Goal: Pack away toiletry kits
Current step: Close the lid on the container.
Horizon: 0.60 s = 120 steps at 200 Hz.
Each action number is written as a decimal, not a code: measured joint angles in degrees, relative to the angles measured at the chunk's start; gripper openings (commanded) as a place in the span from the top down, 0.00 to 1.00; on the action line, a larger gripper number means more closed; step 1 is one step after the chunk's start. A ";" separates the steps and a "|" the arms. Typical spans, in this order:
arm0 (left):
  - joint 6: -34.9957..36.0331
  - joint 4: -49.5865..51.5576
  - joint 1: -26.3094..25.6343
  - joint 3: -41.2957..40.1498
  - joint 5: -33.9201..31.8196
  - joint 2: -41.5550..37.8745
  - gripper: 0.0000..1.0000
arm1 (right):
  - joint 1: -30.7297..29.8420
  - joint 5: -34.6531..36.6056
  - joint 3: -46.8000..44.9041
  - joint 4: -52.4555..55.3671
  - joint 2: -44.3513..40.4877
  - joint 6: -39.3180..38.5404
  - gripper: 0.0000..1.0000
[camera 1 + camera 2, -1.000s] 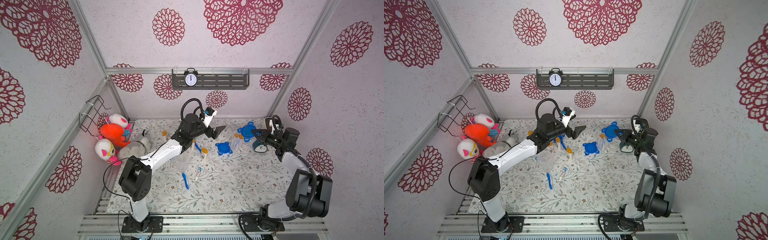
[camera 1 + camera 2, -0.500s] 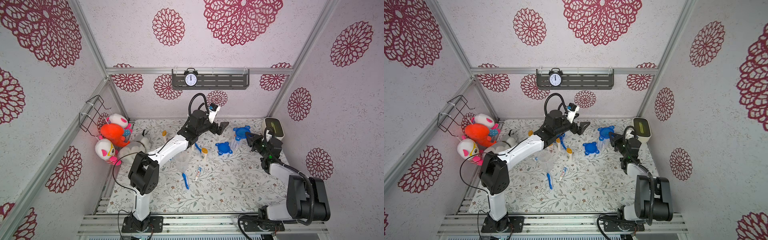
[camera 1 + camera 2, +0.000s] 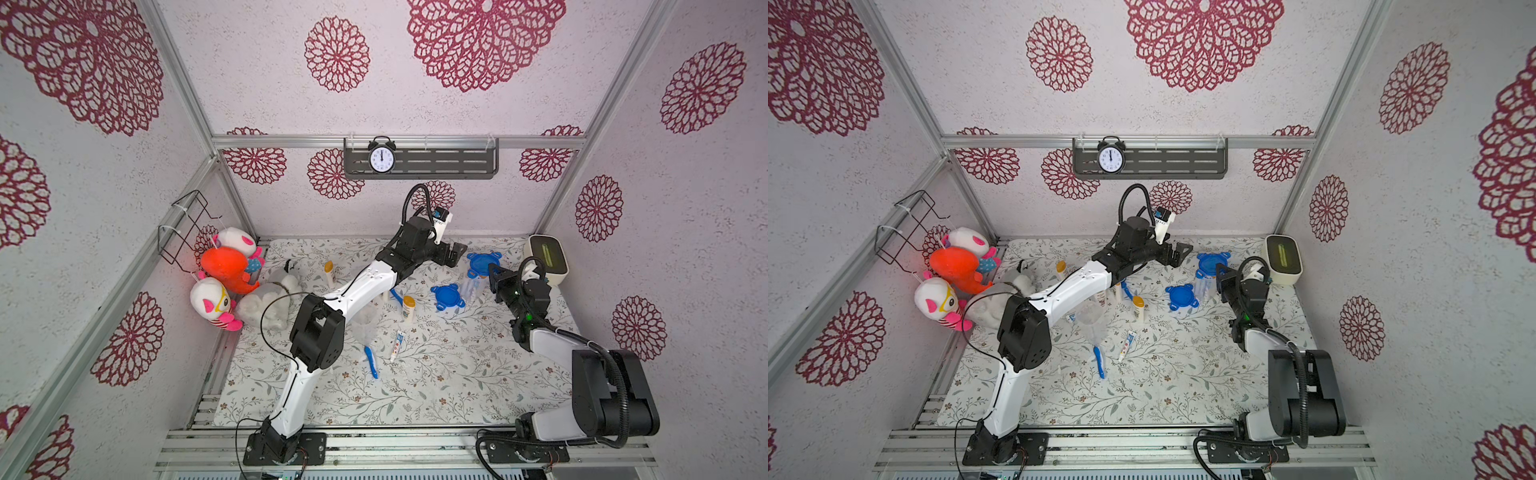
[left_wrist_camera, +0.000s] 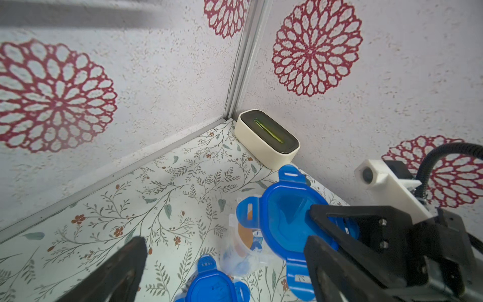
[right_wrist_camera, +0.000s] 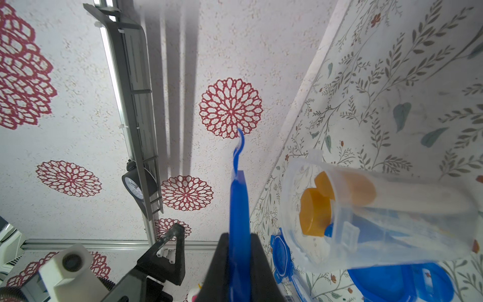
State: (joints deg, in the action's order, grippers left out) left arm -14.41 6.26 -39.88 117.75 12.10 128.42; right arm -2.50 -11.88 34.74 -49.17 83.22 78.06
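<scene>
In both top views my right gripper (image 3: 493,272) (image 3: 1222,277) is shut on the edge of a blue four-tab lid (image 3: 482,262), held above a clear jar (image 3: 471,287). The right wrist view shows the lid (image 5: 238,204) edge-on between the pads. The jar (image 5: 366,222) holds orange-capped bottles (image 5: 313,214). My left gripper (image 3: 455,253) (image 4: 224,272) is open just left of the lid (image 4: 287,217) and holds nothing. A second blue lid (image 3: 446,297) lies near the jar. A loose bottle (image 3: 408,308), toothpaste tube (image 3: 396,345), toothbrush (image 3: 371,361) and an empty jar (image 3: 365,324) lie mid-table.
A cream box (image 3: 545,258) sits in the back right corner. Plush toys (image 3: 226,270) are piled by the left wall under a wire basket (image 3: 187,226). An alarm clock (image 3: 381,159) stands on the wall shelf. Another bottle (image 3: 329,272) lies at the back.
My left gripper has reached right, closer to the held lid. My right arm has pulled back from the corner, uncovering the cream box, and the lid has shifted slightly left.
</scene>
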 measured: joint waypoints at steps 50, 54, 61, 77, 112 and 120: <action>-2.62 4.24 -0.02 7.78 0.39 5.03 0.02 | -1.07 1.73 0.13 -1.70 3.87 0.02 0.89; -2.89 4.57 -0.02 8.26 0.44 5.40 0.02 | -1.09 1.79 0.15 -1.99 4.13 0.02 0.89; -3.32 5.25 -0.02 9.20 0.46 6.10 0.02 | -1.11 1.90 0.24 -2.36 4.55 0.02 0.90; -4.31 6.62 -0.04 11.41 0.50 7.80 0.02 | -1.18 2.54 0.39 -2.91 5.31 0.00 0.90; -5.73 8.98 -0.20 14.58 0.90 10.86 0.02 | -1.42 3.15 0.81 -3.32 6.27 -0.04 0.90; -5.88 9.22 -0.24 14.99 1.03 11.39 0.02 | -1.46 3.15 0.92 -3.34 6.29 -0.04 0.89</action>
State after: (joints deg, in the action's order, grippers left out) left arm -20.29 15.49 -40.12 132.75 13.13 139.81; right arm -3.97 -8.73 35.66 -52.51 89.52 78.02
